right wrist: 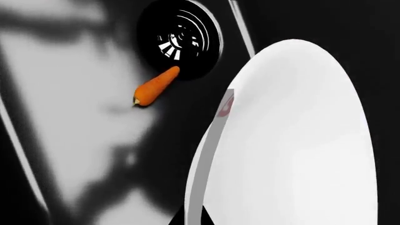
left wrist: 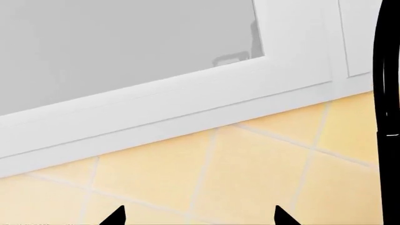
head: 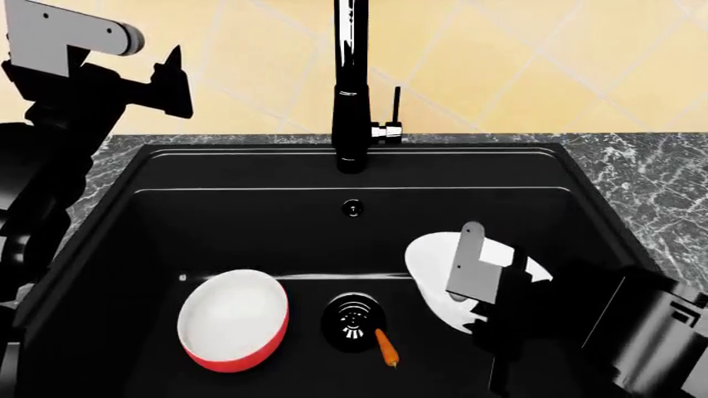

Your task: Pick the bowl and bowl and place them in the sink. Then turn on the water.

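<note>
Bright even sim light, sharp renders, soft shadows on sink (head: 155,178) floor, no blur

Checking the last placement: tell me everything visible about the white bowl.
The white bowl is white with a reddish mark on its outside, smooth and glossy, wide and shallow. It is held up over the black sink's floor, right of the drain, tilted steeply on edge rather than flat. The right gripper grips its rim, covering part of it. The small carrot lies apart from it.
</note>
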Controlling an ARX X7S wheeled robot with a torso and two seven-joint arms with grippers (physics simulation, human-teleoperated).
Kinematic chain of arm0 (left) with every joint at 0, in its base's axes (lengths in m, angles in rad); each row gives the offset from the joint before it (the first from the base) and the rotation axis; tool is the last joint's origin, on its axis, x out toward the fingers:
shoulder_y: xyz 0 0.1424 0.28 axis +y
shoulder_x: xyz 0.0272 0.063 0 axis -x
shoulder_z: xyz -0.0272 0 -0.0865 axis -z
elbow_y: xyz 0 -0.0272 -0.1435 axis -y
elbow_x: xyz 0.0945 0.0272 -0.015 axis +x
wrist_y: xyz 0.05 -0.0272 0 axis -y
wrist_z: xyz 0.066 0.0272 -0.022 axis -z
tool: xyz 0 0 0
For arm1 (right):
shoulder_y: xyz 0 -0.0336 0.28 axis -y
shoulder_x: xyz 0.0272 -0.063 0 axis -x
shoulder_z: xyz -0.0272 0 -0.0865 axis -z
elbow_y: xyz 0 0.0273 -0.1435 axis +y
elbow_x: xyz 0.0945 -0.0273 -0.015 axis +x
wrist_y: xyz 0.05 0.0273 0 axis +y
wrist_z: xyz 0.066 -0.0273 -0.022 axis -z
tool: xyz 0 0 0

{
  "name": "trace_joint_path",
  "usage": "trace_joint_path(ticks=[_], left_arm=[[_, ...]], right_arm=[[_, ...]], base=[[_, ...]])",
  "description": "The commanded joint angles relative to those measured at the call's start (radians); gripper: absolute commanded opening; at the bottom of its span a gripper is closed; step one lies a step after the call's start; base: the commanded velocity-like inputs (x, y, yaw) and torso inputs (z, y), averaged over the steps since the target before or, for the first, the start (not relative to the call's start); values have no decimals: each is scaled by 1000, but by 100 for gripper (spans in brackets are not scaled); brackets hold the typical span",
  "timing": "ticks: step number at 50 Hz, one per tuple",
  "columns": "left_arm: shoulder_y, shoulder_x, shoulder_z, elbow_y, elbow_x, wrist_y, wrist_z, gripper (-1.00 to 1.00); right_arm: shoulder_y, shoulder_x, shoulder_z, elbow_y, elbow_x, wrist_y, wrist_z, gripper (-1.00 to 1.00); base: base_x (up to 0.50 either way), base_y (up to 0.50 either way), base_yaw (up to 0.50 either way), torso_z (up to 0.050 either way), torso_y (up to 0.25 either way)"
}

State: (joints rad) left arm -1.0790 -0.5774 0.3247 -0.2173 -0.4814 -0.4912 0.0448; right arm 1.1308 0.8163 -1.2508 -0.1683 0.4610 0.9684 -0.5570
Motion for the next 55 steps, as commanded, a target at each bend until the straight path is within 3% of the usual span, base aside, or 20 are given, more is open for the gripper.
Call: trace_joint_path(ticks=[1,55], left_arm=[[4,-3,-1,-2,-1,3,1,100],[20,-18,-9,9,-18,1,8,100]], right_arm=[[-3,-26,-9,62,-31,-35,-12,-100],[-94,-96,-50,197,-46,-125,-15,-100]], base=[[0,0,0,0,0],[0,0,0,0,1]])
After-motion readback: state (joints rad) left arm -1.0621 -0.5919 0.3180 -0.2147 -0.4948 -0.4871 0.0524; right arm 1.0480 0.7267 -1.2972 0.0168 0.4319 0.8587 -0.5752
